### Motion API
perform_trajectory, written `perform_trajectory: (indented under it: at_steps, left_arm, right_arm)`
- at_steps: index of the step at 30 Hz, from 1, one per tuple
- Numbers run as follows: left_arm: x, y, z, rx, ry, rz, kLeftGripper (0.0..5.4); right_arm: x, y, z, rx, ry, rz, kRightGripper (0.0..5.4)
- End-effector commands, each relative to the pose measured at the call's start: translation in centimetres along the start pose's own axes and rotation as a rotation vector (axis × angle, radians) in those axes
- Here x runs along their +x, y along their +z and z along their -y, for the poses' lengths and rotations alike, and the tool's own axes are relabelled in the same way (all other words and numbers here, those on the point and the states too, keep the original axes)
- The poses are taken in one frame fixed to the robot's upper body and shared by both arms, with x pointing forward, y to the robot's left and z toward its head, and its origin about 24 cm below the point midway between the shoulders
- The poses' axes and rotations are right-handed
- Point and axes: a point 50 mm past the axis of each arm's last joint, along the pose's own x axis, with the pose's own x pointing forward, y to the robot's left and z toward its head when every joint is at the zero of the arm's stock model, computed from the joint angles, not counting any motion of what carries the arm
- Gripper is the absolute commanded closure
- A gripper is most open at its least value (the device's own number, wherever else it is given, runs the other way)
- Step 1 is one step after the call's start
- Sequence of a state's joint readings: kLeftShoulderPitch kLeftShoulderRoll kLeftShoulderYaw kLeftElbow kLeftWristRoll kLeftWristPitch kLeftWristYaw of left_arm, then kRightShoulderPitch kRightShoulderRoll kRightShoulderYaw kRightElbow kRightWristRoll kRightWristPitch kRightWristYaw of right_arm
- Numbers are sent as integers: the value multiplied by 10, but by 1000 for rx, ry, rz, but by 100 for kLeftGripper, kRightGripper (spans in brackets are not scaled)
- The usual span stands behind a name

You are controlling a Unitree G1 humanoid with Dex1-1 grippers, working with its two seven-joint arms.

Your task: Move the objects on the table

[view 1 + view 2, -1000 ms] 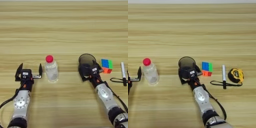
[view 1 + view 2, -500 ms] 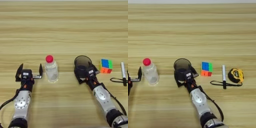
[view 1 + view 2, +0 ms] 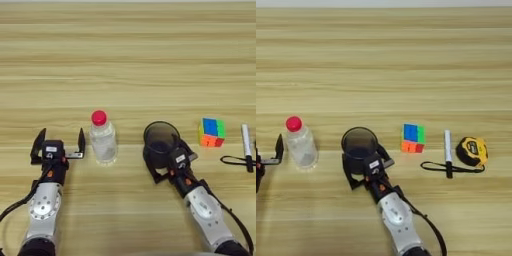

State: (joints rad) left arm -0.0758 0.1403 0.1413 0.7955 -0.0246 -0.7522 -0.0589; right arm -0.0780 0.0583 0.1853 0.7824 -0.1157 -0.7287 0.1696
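A dark translucent round cup [image 3: 161, 139] stands upright at the middle of the table [image 3: 128, 60], and my right gripper [image 3: 166, 156] is shut on it from the near side. The small clear bottle with a red cap [image 3: 103, 140] stands just left of the cup, a narrow gap apart. My left gripper [image 3: 60, 141] rests open beside the bottle's left side, with nothing between its fingers. A multicoloured puzzle cube [image 3: 211, 132] sits to the right of the cup. Further right lies the white marker pen [image 3: 447, 145], pointing away from me.
A yellow tape measure [image 3: 472, 151] lies right of the marker, and its black strap [image 3: 436, 166] loops across the marker's near end. The table's far half is bare wood.
My right gripper has slid the cup leftward, away from the cube and close to the bottle. The left arm, bottle, cube and marker have stayed put.
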Motion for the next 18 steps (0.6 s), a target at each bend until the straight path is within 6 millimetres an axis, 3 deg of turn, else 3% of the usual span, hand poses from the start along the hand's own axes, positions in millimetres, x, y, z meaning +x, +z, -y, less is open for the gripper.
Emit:
perform_trajectory:
  at_steps: [1,13,18]
  left_arm:
    - [0,1,0,11,-4,6,0]
    - [0,1,0,11,-3,5,0]
    - [0,1,0,11,-3,8,0]
  right_arm:
    - [-6,-9,-4,9,14,-66,9]
    - [-6,1,-3,-31,15,-13,1]
    - [-17,-2,-3,-37,18,-34,1]
